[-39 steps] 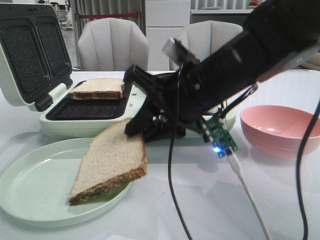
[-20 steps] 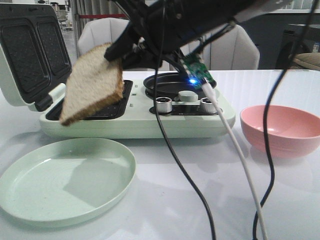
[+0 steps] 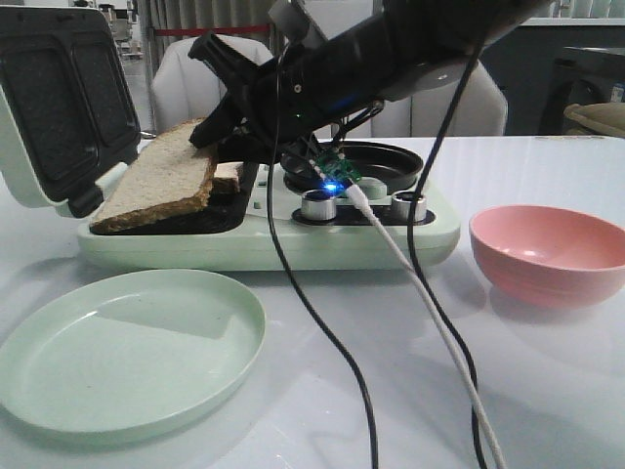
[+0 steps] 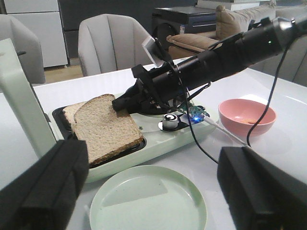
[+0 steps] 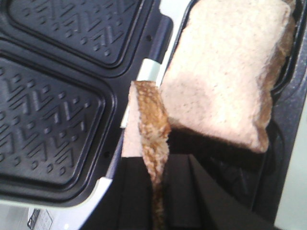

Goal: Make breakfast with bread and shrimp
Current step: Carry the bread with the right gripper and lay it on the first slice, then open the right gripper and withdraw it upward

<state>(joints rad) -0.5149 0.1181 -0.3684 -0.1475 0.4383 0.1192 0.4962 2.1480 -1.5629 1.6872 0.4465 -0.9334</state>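
Bread slice pinched edge-on in right gripper jaws, over sandwich maker

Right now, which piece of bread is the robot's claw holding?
The tilted slice on top, pinched at its edge by the right gripper. The other slice lies flat underneath in the sandwich maker.

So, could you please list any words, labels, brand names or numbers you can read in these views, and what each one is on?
No text can be read in any view.
A small label on the sandwich maker, seen at the corner of the right wrist view, is too blurred to read.
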